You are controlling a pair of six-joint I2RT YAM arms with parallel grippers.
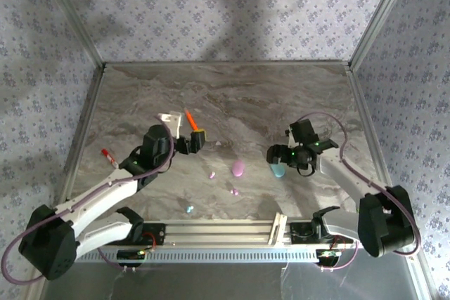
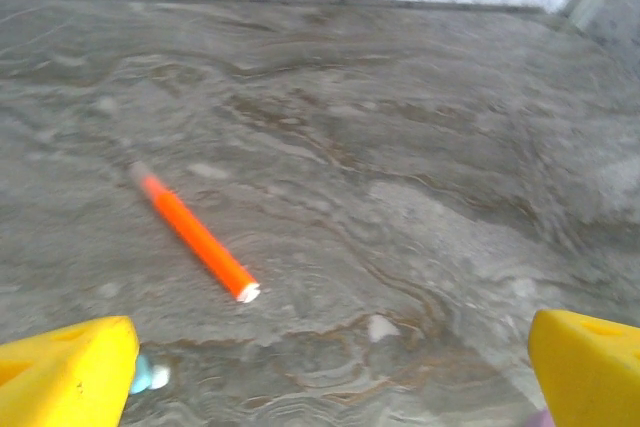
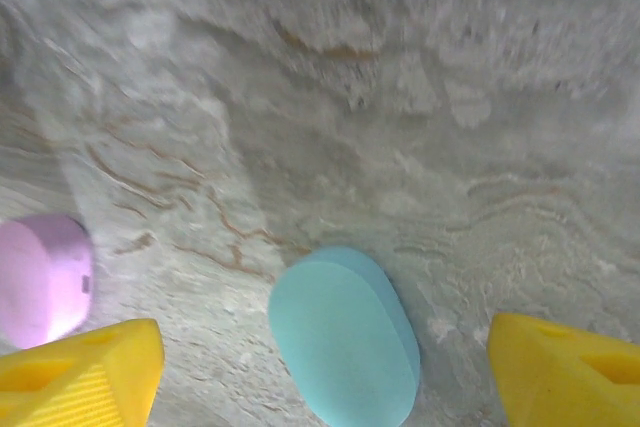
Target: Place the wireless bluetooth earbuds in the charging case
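The right gripper (image 3: pixel 322 347) stands open astride the cyan case (image 3: pixel 345 337) without touching it, and the left gripper (image 2: pixel 330 332) hangs open near the orange stick (image 2: pixel 195 237). The earbuds (image 1: pixel 235 191) lie scattered on the table (image 1: pixel 211 96) by the pink case (image 1: pixel 238 168). They look tiny, light and glossy, so probably slippery, and each is best pinched squarely across its body.

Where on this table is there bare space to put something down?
The whole far strip of the table, between the back wall and the orange pen, is bare. It is crowded in the middle, around the pink case, cyan case and scattered earbuds.
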